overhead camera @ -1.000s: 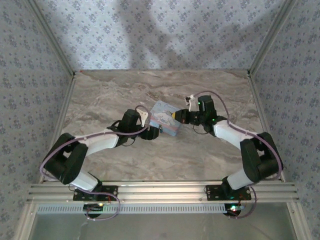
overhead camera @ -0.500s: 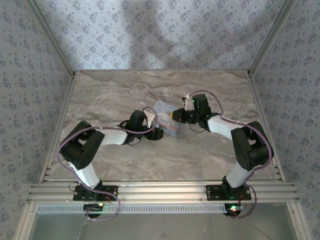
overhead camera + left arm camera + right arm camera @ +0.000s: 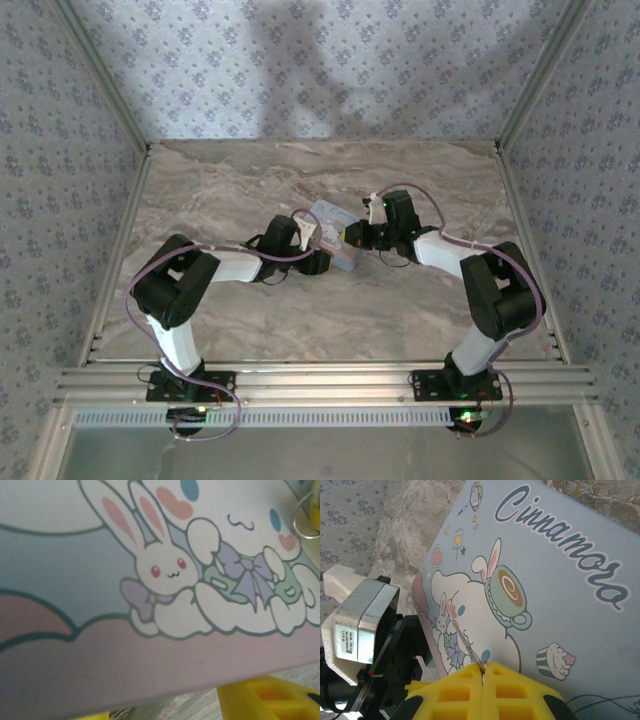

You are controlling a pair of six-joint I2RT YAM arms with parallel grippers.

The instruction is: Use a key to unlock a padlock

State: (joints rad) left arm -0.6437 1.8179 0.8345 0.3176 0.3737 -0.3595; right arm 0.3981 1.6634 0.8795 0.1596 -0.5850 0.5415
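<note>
Floral-papered walls (image 3: 350, 60) enclose a marbled grey table (image 3: 230, 190), with a pastel cartoon-printed box (image 3: 560, 595) mid-table between the arms. The left claw (image 3: 322, 262) is at the box's near-left edge, its grip impossible to tell. The right claw (image 3: 483, 667) is clamped on a thin key (image 3: 467, 647), whose blade points straight out from its jaws, leftward over the box face.

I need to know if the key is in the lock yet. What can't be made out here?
Padlock: top view, too small to find by the box.
Metal strip: right wrist view, base hidden inside the shut right gripper; maybe the key.
Metal ring: left wrist view, blurred, cut by the right edge.
Left gripper: left wrist view, box covers its hold.
</note>
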